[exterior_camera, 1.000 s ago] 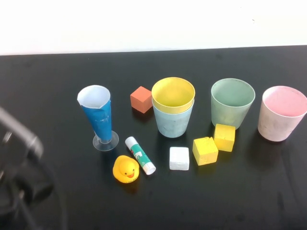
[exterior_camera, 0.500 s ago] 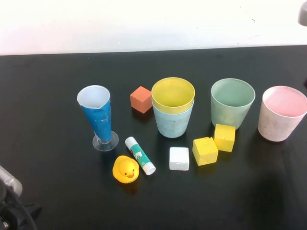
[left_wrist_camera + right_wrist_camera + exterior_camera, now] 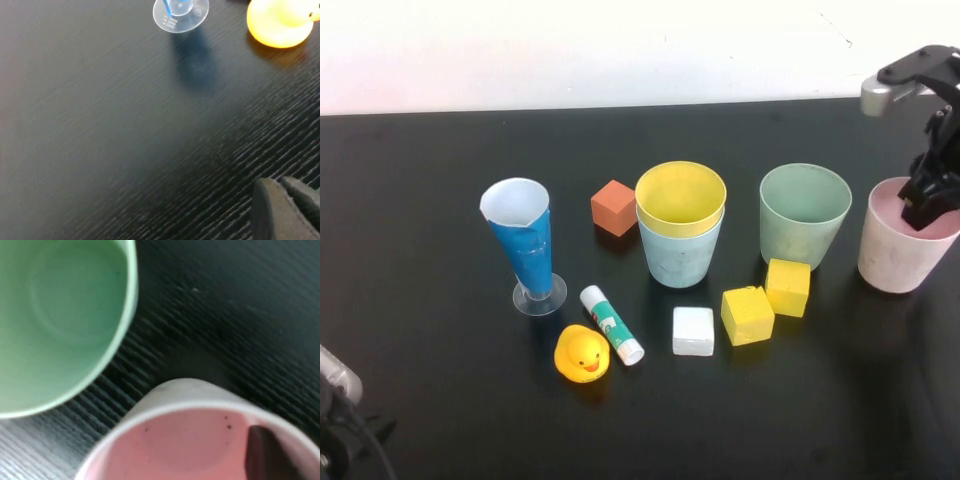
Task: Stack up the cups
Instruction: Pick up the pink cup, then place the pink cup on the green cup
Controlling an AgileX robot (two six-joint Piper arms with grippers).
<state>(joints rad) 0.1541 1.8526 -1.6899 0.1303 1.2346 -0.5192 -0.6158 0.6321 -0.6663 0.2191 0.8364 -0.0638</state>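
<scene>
1. Bright, even light falls from above; the wall (image 3: pixel 620 50) behind the table's far edge is washed out to white.
2. Short soft shadows lie beside the glass (image 3: pixel 180 12) and duck (image 3: pixel 280 22).
3. The black table (image 3: pixel 420 200) shows faint sheen.
4. The right wrist view is blurred; green cup (image 3: pixel 60 320) and pink cup (image 3: pixel 190 440) lack sharp edges.

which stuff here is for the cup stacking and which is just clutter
For the job: yellow cup nested in blue cup; green cup; pink cup, right gripper at its rim.

Lying about: conical glass, duck, glue stick, orange, white, yellow blocks; left gripper parked.
</scene>
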